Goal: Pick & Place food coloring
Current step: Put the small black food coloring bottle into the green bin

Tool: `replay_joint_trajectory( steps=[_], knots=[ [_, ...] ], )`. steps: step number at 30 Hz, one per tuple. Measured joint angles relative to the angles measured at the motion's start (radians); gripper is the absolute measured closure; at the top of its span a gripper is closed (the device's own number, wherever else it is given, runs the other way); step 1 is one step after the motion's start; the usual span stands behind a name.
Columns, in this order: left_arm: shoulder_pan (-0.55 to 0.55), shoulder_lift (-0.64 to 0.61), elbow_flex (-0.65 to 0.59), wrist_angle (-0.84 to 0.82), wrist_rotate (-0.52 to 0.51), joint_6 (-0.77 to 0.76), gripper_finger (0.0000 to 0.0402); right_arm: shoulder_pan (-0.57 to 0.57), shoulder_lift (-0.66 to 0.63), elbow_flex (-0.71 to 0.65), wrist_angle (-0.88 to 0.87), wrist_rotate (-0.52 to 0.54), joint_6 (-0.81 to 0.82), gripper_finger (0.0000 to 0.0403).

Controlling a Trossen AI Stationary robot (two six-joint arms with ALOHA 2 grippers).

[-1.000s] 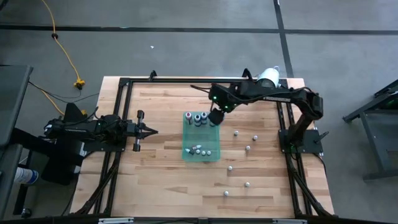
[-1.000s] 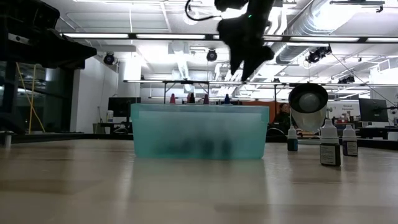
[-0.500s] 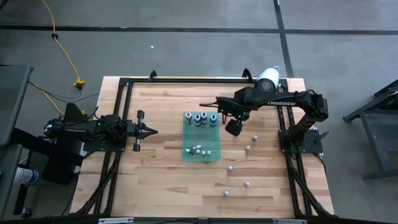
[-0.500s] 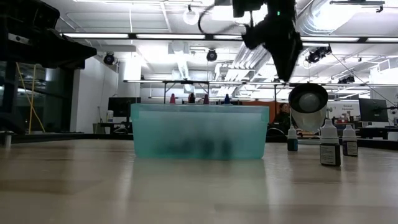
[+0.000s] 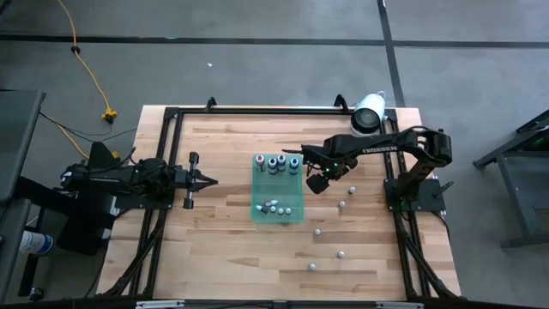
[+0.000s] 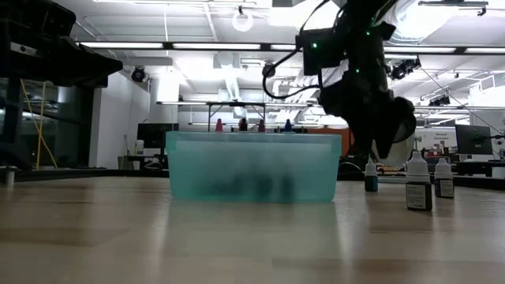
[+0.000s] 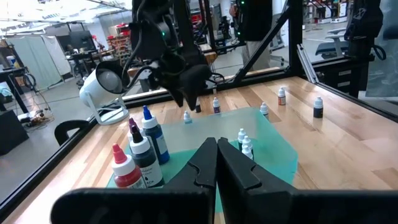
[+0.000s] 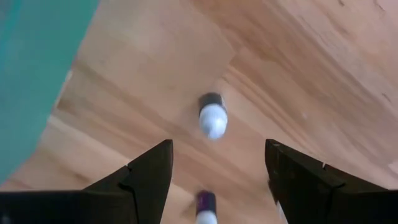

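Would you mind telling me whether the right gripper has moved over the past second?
Yes. In the high view the right gripper has moved from over the green tray to the bare table just right of it, open, above a loose bottle.

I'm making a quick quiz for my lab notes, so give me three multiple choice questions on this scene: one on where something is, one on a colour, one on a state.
1. Where is the right gripper?
A. over the bare wood just right of the green tray
B. inside the tray
C. at the table's left edge

2. What colour is the cap of the bottle that lies ahead between the right fingers?
A. red
B. white
C. yellow

3. How do the left gripper's fingers stand?
A. wide open
B. pressed shut, holding nothing
C. shut on a bottle

Answers:
1 A: the high view shows the gripper beside the tray, over wood.
2 B: the right wrist view shows a white cap.
3 B: the left wrist view shows the two fingers meeting with nothing between them.
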Motion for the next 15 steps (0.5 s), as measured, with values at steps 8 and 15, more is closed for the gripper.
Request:
replay_joint_trajectory(
  steps=[8, 15],
  knots=[
    [0.0, 0.0, 0.0, 0.0, 0.0, 0.0, 0.0401, 0.0, 0.0, -0.05, 0.081, 0.05, 0.017, 0.016],
    [0.0, 0.0, 0.0, 0.0, 0.0, 0.0, 0.0401, 0.0, 0.0, -0.066, 0.107, 0.047, 0.018, 0.016]
  ],
)
